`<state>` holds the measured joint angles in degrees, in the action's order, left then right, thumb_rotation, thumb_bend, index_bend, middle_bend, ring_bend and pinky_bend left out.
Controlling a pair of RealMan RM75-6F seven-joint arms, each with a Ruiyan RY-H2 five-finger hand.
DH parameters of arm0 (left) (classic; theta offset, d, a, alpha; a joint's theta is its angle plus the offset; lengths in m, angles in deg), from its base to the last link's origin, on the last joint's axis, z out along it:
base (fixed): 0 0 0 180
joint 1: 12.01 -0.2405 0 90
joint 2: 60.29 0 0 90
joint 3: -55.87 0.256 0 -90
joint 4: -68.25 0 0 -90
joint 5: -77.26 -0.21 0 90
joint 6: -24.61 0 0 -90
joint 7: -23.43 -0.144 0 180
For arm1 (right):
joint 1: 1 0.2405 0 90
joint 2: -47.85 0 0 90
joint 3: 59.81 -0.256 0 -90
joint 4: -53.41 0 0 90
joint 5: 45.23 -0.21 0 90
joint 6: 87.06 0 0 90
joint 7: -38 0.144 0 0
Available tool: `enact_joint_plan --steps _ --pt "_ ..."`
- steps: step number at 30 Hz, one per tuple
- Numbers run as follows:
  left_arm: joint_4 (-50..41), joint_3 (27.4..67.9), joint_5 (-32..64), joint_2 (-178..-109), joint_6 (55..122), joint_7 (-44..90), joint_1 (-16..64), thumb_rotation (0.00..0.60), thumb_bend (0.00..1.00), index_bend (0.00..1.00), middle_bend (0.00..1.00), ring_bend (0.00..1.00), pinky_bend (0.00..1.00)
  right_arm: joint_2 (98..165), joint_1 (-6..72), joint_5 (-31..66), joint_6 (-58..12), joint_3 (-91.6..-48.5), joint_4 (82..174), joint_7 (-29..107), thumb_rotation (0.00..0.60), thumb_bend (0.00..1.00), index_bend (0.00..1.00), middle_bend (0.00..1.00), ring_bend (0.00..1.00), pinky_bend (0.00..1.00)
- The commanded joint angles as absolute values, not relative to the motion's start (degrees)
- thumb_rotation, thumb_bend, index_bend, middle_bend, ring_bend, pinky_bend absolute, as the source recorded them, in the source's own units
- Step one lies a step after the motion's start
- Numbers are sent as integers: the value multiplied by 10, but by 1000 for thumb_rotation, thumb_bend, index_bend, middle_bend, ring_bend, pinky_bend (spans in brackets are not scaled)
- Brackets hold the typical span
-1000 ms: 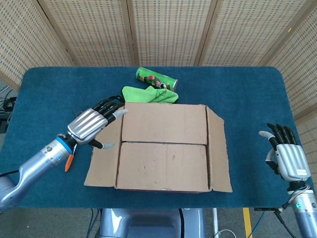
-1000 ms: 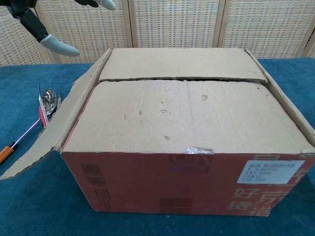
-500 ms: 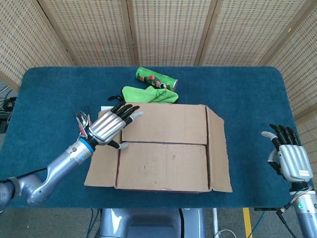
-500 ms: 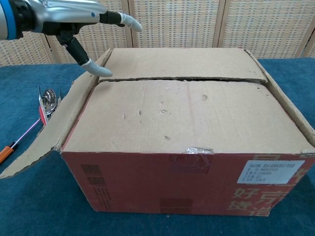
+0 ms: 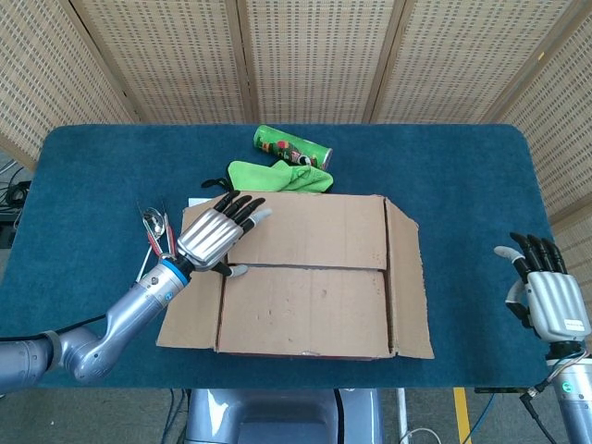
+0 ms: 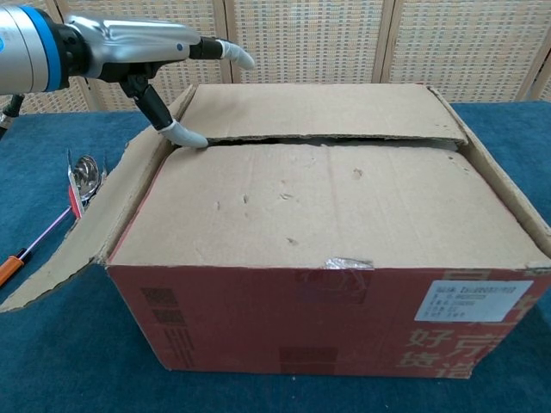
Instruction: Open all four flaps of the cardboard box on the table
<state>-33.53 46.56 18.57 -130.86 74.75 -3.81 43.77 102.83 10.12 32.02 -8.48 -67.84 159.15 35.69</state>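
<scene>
The cardboard box point(image 5: 310, 274) sits mid-desk, side flaps out, top flaps still down. The left hand point(image 5: 215, 235) — fingers spread, holding nothing — has its thumb tip at the seam. Only the head view shows the right hand point(image 5: 549, 296), open. Only the chest view shows red Chinese print and a white label point(image 6: 478, 301), too small to read.

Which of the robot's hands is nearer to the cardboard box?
Left. The left hand is over the cardboard box at its top seam; the right hand hangs well off to the box's side.
</scene>
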Motion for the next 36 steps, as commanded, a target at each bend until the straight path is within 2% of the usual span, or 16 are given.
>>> enact_joint_plan --steps 1,13,23,36 --pt "-331 468 196 -1315 749 -47 442 455 228 14 0 0 0 1028 101 319 -85 -679 1590 359 600 1000 220 93 0 0" --pt "-322 472 209 -1329 754 -59 447 455 225 14 0 0 0 1027 98 320 -83 -679 1589 362 600 1000 220 93 0 0" --pt "-296 458 202 -1356 802 -70 444 452 242 14 0 0 0 1025 93 317 -78 -679 1587 365 600 1000 220 93 0 0" --pt "-310 423 180 -1320 853 -19 418 455 242 14 0 0 0 1030 96 318 -85 -680 1580 372 600 1000 220 93 0 0"
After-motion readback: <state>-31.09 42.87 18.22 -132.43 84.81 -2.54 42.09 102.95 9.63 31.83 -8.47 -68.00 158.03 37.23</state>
